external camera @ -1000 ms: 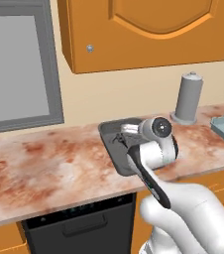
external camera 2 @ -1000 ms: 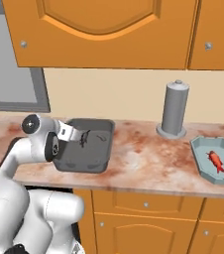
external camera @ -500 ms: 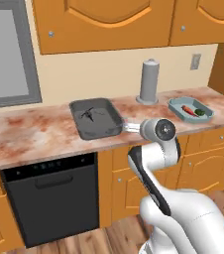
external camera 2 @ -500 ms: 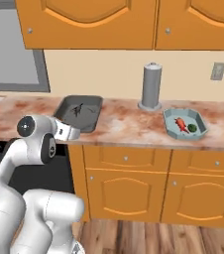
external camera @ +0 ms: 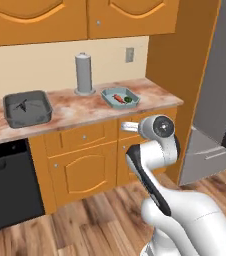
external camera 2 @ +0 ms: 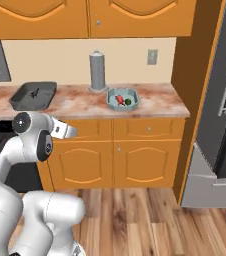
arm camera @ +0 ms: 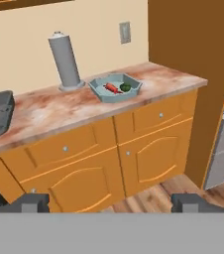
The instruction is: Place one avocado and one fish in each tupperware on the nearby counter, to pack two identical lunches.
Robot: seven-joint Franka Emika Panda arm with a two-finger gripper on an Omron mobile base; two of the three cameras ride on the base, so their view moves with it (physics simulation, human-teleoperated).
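On the counter [external camera: 70, 112] the pale blue-grey tupperware [external camera: 106, 95] holds a red-orange fish [external camera: 117, 98] and a dark green avocado [external camera: 128, 99]. Further left, the dark grey tupperware [external camera: 27, 121] has a dark grey fish [external camera: 21, 105] in it. My gripper [external camera: 123, 125] hangs out in front of the cabinets, well short of the counter and lower than its top. In the hand view my gripper [arm camera: 109, 206] is open with nothing between its tips. It faces the pale tupperware [arm camera: 115, 96], its fish [arm camera: 112, 88] and avocado [arm camera: 125, 87].
An upright grey cylinder [external camera: 84, 74] stands at the back of the counter between the two trays. A tall orange side panel [external camera: 185, 75] closes the counter on the right, and a grey fridge [external camera: 220, 110] follows it. Wooden floor [external camera: 85, 215] lies open before the cabinets.
The base has backed away from the counter and turned right, so the whole scene shifted: both trays look smaller and the fridge has come into view. The gripper stays open and empty.
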